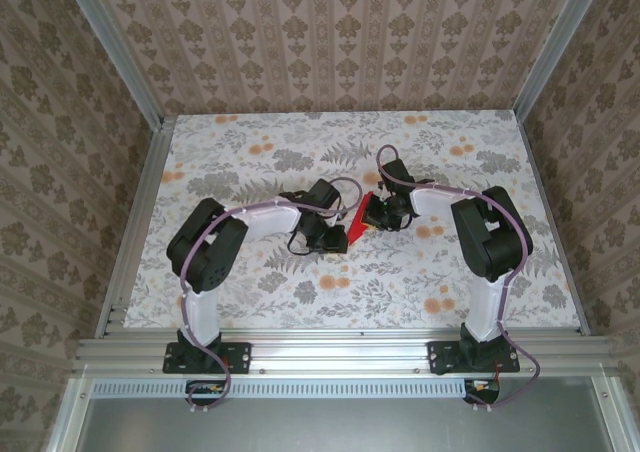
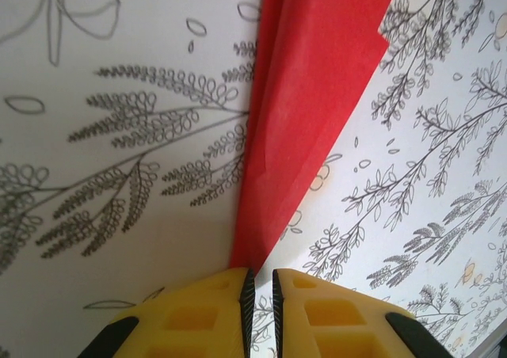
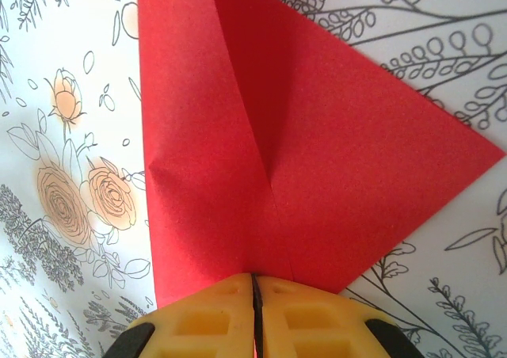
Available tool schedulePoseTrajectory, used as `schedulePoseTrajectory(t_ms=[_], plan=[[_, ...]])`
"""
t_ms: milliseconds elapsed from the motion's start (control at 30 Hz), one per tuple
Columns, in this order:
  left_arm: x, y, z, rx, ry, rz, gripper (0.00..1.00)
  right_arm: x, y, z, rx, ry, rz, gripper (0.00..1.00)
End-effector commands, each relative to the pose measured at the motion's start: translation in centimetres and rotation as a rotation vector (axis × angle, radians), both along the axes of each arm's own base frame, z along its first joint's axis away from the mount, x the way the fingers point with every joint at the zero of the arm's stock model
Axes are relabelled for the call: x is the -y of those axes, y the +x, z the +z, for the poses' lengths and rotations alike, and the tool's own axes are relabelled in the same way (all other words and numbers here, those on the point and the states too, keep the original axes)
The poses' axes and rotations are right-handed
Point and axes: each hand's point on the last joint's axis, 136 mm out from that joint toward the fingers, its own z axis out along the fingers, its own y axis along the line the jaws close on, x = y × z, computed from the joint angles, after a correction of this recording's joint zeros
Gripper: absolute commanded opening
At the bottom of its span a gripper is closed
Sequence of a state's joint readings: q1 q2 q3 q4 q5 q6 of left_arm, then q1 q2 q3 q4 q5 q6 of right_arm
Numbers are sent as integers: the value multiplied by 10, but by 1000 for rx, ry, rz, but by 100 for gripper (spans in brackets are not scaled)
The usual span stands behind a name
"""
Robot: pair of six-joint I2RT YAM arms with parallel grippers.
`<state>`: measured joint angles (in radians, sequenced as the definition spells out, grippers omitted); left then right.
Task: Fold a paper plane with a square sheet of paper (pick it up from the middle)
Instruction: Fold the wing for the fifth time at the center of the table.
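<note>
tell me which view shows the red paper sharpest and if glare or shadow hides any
Top external: even light, no glare, red paper small in frame. Left wrist: paper and tablecloth print sharp, the near left gripper slightly soft. Right wrist: sharpest, creases crisp, faint shading beside the centre fold, no glare.
</note>
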<state>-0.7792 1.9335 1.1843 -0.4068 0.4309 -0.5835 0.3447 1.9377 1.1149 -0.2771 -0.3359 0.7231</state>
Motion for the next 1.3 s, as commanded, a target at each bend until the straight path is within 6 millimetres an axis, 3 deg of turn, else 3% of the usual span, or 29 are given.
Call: schedulePoseTrajectory(t_ms=[0, 133, 333, 433, 633, 833, 1133, 1267], plan=[[-38, -49, -22, -156, 169, -30, 18, 76, -67, -88, -278, -362, -86, 10], [-39, -43, -10, -113, 158, -33, 18, 76, -68, -89, -278, -361, -84, 10], [-4, 1, 43, 71, -25, 9, 18, 76, -69, -89, -278, -358, -83, 10], [10, 22, 55, 146, -72, 33, 18, 75, -68, -89, -276, -353, -81, 10], [25, 42, 41, 156, -79, 44, 17, 74, -69, -89, -277, -346, -72, 10], [23, 51, 14, 136, -28, 61, 15, 73, -69, -89, -275, -340, -66, 10], [0, 32, -16, 68, 64, 64, 14, 73, -68, -88, -268, -339, -66, 10], [-17, 20, -32, 28, 116, 78, 11, 62, -59, -76, -218, -273, -58, 11]])
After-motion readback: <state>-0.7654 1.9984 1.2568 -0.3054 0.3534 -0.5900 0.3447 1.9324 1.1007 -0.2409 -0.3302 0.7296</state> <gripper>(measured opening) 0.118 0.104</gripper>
